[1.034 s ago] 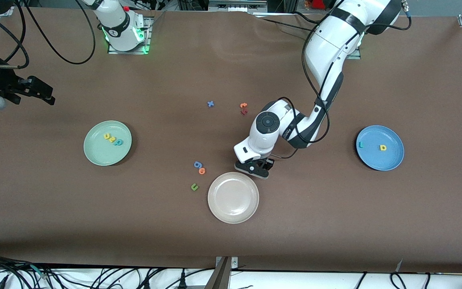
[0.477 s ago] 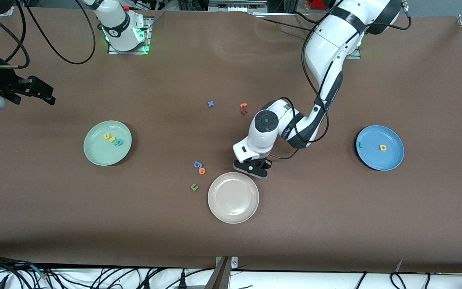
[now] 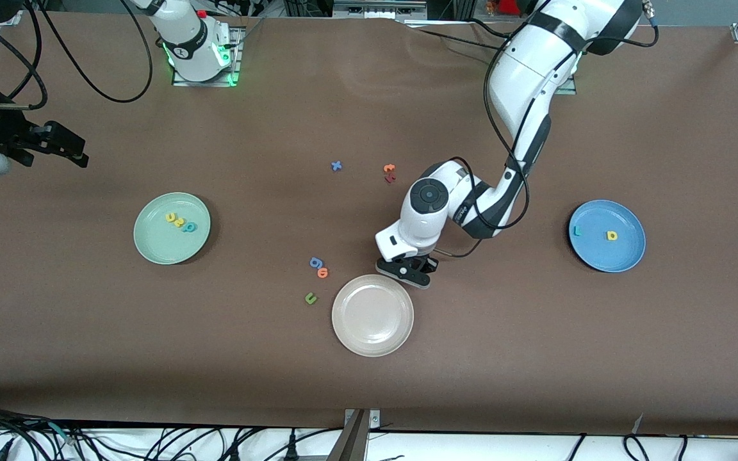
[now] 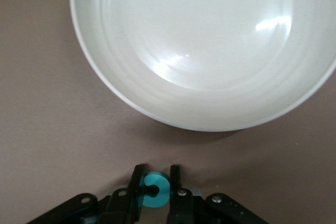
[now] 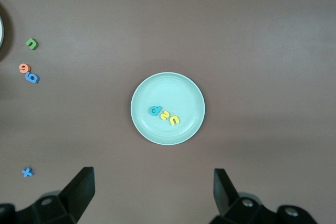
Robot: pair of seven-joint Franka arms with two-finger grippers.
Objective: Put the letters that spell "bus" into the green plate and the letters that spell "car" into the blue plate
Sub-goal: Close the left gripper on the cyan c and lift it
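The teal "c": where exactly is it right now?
The left gripper pinches the teal "c" at the table, beside the beige-white plate.

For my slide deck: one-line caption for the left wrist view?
Left pincer shut on the teal "c" beside the beige-white plate.

The brown tabletop [image 3: 535,358] is occupied by the green plate [image 3: 151,246], the blue plate [image 3: 625,256], a beige plate [image 3: 372,333], and loose foam letters [image 3: 318,267] scattered near its middle.
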